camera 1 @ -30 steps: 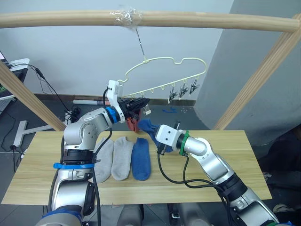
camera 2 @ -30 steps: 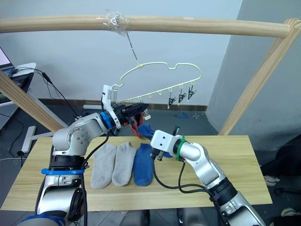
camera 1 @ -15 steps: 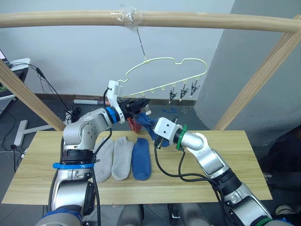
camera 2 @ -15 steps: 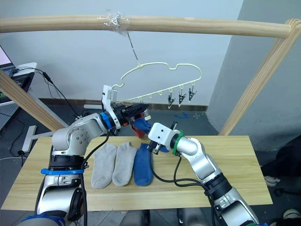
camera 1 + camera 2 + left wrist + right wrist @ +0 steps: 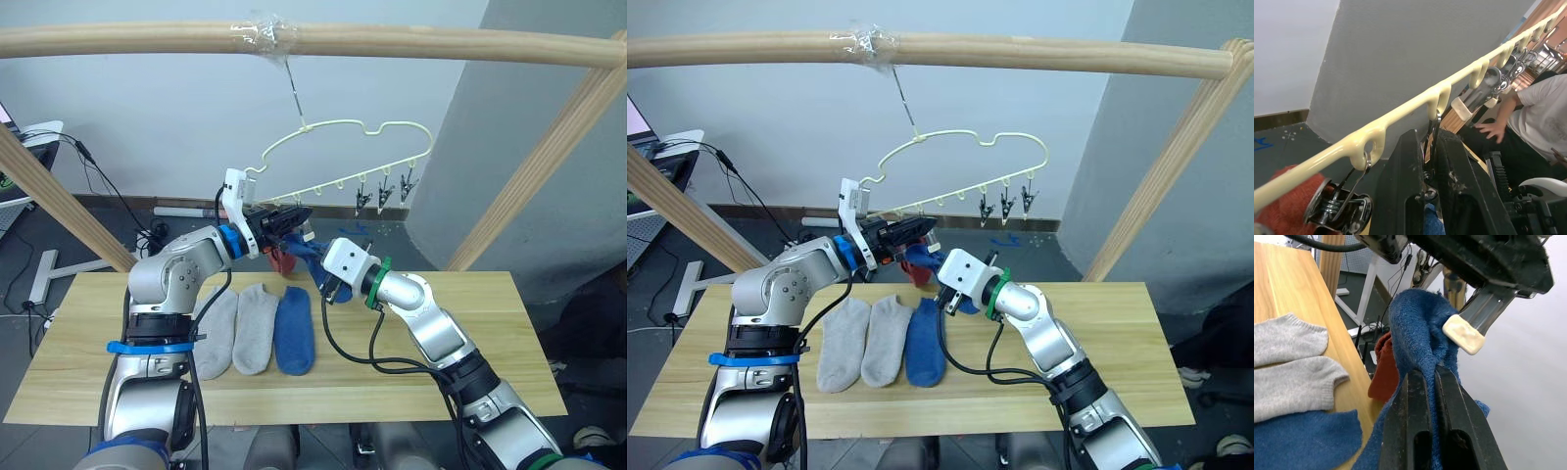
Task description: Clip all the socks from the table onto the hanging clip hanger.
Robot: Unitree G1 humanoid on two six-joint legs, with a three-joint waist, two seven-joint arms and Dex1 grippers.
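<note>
A thin pale-yellow wire clip hanger (image 5: 345, 147) with a wavy outline hangs by its hook from a round wooden pole (image 5: 294, 39) above a wide table (image 5: 509, 333) of light yellowish wood planks. Small metal clips (image 5: 384, 192) dangle along its lower bar. The robot's left gripper (image 5: 294, 217) is raised to the hanger's lower left end, its black fingers closed tight on one metal clip (image 5: 1432, 147), apparently squeezing it. A rust-red sock (image 5: 283, 260) already hangs just below that end. The right gripper (image 5: 1425, 391) has its fingers pinched shut on a blue ankle sock (image 5: 1418, 328), lifted off the table to just beside the clip. Three socks lie side by side near the table's left middle: two light grey socks (image 5: 235, 328) and another blue sock (image 5: 294, 333). The step in hand seems to be clipping the held blue sock. Next, the left gripper likely needs to let go of the clip.
</note>
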